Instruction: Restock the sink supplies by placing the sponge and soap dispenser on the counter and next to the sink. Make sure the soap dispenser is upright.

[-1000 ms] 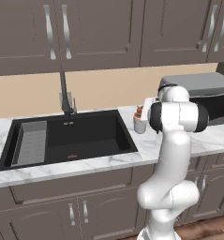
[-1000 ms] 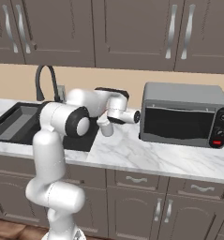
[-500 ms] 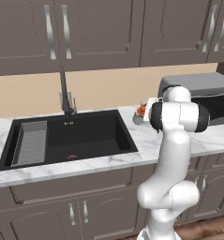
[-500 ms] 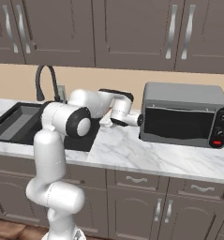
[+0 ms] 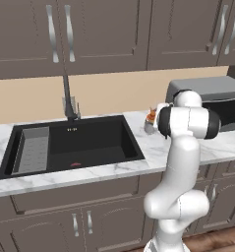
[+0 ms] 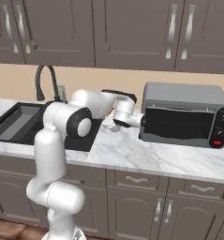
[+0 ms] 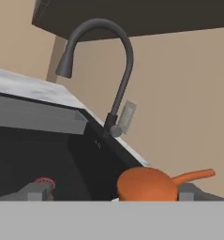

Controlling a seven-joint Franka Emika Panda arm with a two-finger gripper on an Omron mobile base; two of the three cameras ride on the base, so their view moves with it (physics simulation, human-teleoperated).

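Jaws (image 7: 108, 191) spread wide, clear of soap dispenser (image 7: 148, 184)
Dispenser tipped over between the two tips, orange pump top showing; on worktop (image 5: 153, 142) just right of sink (image 5: 74, 145)

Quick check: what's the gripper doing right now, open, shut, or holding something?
Gripper: open, fingertips spread either side of the soap dispenser's orange pump top, not clamped on it.
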